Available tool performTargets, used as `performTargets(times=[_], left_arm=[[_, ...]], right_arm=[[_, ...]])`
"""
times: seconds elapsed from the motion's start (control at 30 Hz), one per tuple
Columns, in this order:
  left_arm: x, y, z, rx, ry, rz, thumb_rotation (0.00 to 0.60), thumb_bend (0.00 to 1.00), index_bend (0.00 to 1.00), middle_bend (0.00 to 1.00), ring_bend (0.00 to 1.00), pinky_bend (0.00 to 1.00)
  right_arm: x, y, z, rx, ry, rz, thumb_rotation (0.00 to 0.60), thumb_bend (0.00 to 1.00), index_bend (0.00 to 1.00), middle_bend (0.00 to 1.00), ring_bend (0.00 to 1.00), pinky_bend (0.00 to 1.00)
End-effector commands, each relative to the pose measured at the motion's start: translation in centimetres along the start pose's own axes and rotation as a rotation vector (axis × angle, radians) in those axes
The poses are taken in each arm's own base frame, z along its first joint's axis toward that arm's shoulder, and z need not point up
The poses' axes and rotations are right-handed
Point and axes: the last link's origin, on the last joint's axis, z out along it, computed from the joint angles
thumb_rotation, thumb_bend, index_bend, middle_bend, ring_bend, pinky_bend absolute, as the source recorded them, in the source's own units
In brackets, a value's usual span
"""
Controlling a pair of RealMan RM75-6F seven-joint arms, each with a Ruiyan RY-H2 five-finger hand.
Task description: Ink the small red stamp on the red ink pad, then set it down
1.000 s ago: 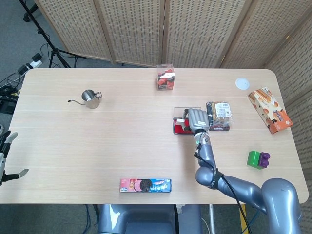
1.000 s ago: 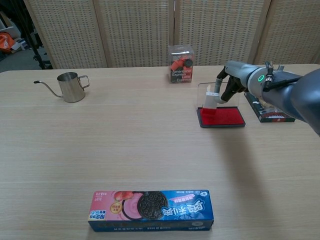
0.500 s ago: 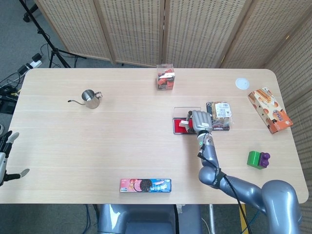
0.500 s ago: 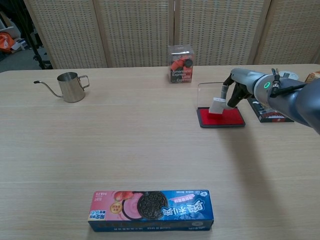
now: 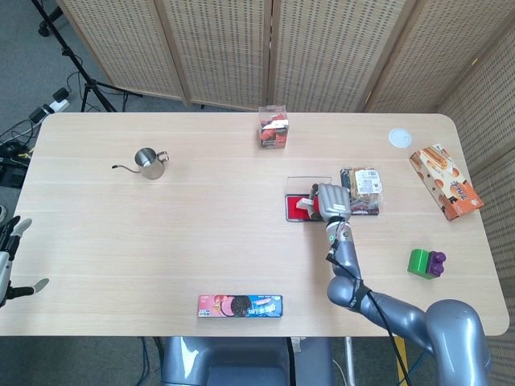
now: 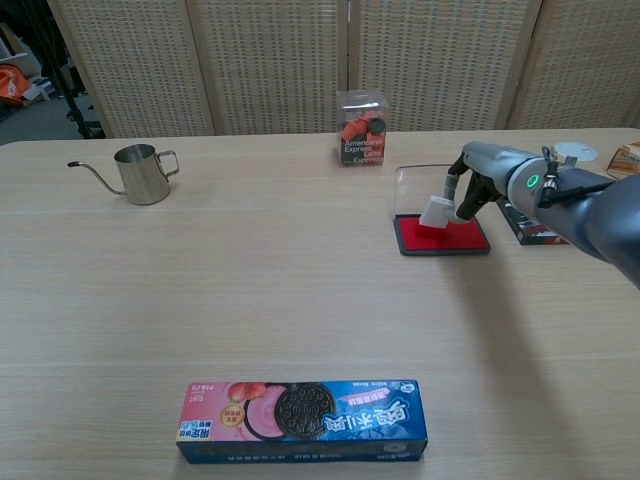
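One small stamp (image 6: 437, 211), tilting in the right hand's (image 6: 478, 180) pinch over the ink pad (image 6: 441, 235) just right of the table's centre, is risking uneven inking.

Right robot hand (image 6: 478, 186) extended forward over the tabletop (image 6: 300, 300), fingers curled, pinching the stamp (image 6: 437, 212). Left robot hand (image 5: 11, 259) at far left edge, fingers apart, holding nothing.

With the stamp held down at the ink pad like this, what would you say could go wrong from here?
The stamp looks tilted in the right hand, so it might ink unevenly. The ink pad's clear lid stands open just behind and could get knocked. The snack packet lies close beside the pad, leaving little room to set the stamp down there.
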Motion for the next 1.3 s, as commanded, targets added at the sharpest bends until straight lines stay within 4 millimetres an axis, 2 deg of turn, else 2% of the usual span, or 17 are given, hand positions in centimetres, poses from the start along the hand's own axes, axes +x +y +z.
performTargets(times=[0.03,0.4,0.6,0.73,0.87,0.97,1.13,1.3], left_arm=[[0.0,0.0,0.0,-0.002,-0.002,0.001,0.600,0.00,0.00,0.00,0.00,0.00],[0.0,0.0,-0.1,-0.004,-0.001,-0.003,0.600,0.00,0.00,0.00,0.00,0.00],[0.0,0.0,-0.1,-0.004,-0.001,-0.006,0.600,0.00,0.00,0.00,0.00,0.00],[-0.1,0.1,-0.2,-0.009,-0.003,-0.003,0.600,0.00,0.00,0.00,0.00,0.00],[-0.1,0.2,-0.3,-0.017,-0.006,0.003,0.600,0.00,0.00,0.00,0.00,0.00],[-0.2,0.3,-0.3,-0.021,-0.005,0.004,0.600,0.00,0.00,0.00,0.00,0.00],[-0.2,0.5,-0.5,-0.031,-0.002,0.009,0.600,0.00,0.00,0.00,0.00,0.00],[-0.4,0.7,-0.6,-0.040,-0.005,0.014,0.600,0.00,0.00,0.00,0.00,0.00]], right_arm=[[0.1,-0.2,-0.1,0.006,0.009,0.003,0.600,0.49,0.55,0.96,1.00,1.00],[0.2,-0.4,-0.4,0.017,0.034,-0.001,0.600,0.49,0.55,0.96,1.00,1.00],[2.3,-0.3,-0.8,0.032,0.064,0.082,0.600,0.49,0.55,0.96,1.00,1.00],[4.5,0.6,-1.7,0.050,0.093,0.098,0.600,0.49,0.55,0.96,1.00,1.00],[6.5,2.5,-3.2,0.068,0.113,0.111,0.600,0.49,0.55,0.96,1.00,1.00],[7.0,4.2,-4.1,0.073,0.122,0.096,0.600,0.49,0.55,0.96,1.00,1.00],[6.3,8.2,-5.6,0.063,0.111,0.009,0.600,0.49,0.55,0.96,1.00,1.00],[5.2,10.7,-6.8,0.065,0.091,0.011,0.600,0.49,0.55,0.96,1.00,1.00]])
